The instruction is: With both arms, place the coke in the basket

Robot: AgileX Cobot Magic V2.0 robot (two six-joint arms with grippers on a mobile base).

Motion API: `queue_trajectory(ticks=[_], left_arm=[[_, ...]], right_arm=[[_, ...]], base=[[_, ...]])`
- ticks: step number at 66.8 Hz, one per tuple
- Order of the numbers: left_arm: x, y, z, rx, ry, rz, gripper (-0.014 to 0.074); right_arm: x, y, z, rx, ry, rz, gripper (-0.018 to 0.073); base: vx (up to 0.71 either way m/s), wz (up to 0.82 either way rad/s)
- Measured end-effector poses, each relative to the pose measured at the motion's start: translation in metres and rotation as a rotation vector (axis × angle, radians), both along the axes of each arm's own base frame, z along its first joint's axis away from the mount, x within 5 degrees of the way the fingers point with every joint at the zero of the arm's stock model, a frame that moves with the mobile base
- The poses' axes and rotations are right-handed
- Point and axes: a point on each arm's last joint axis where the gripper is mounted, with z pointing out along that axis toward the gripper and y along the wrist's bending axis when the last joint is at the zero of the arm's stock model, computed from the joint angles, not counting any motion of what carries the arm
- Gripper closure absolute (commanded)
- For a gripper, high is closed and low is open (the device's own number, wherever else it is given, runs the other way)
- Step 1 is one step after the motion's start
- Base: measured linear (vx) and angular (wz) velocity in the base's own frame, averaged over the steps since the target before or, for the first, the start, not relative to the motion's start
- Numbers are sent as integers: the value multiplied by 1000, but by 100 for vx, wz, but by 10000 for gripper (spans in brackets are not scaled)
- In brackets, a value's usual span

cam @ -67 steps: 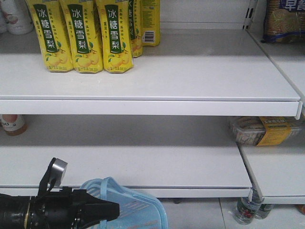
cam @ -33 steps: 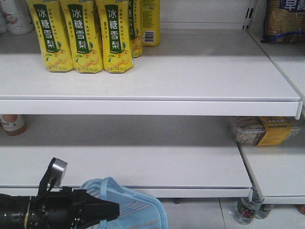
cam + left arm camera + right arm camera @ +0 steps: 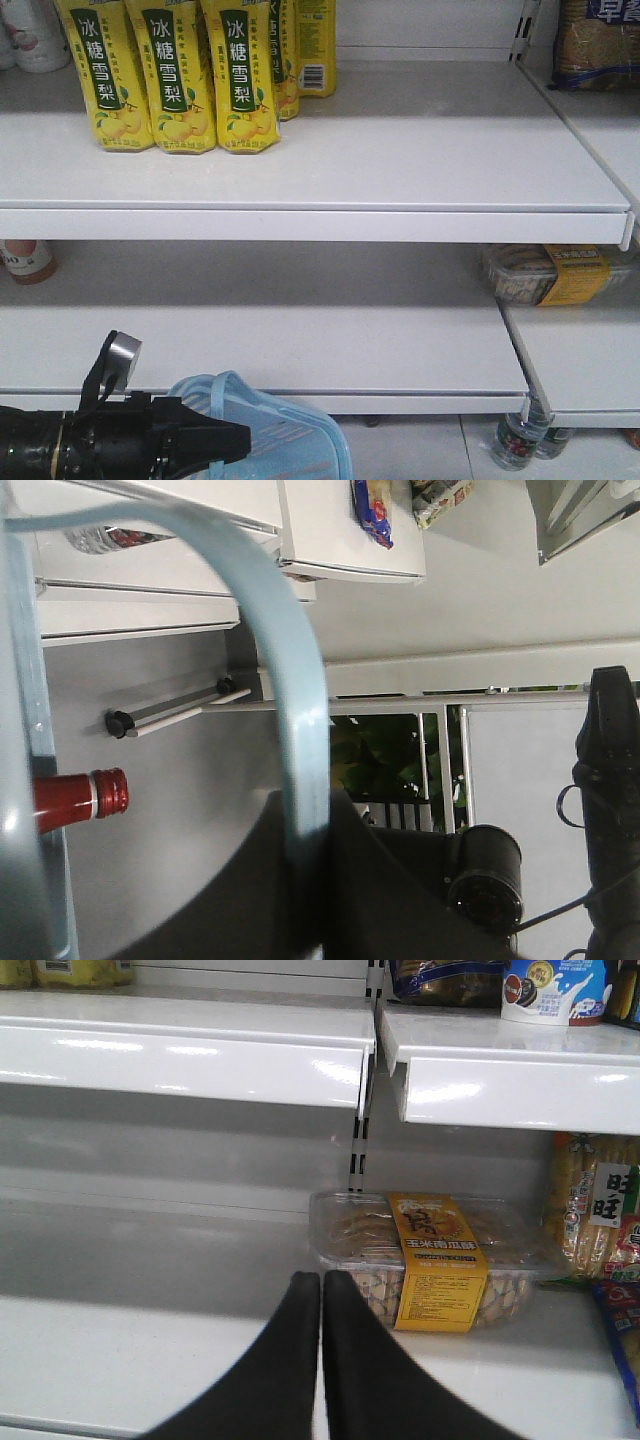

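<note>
The light blue basket (image 3: 300, 440) hangs at the bottom of the front view, in front of the lower shelf. My left gripper (image 3: 240, 437) reaches to it from the left. In the left wrist view the left gripper (image 3: 310, 810) is shut on the basket's thin blue handle (image 3: 285, 660), which arcs up out of the jaws. My right gripper (image 3: 321, 1278) is shut with nothing in it and points at a white shelf. The coke shows in no view.
Yellow pear-drink bottles (image 3: 170, 80) stand at the top shelf's back left. A clear biscuit box with a yellow label (image 3: 435, 1260) lies just beyond my right fingertips. A red-capped bottle neck (image 3: 80, 800) shows beside the basket rim. Water bottles (image 3: 520, 440) stand on the floor.
</note>
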Motion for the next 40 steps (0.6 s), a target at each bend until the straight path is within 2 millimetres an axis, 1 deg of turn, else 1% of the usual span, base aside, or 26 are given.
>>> queue_trajectory(ticks=[40], left_arm=[[0, 0, 0, 0, 0, 0, 603]], right_arm=[[0, 0, 0, 0, -1, 0, 568]], base=[[0, 0]])
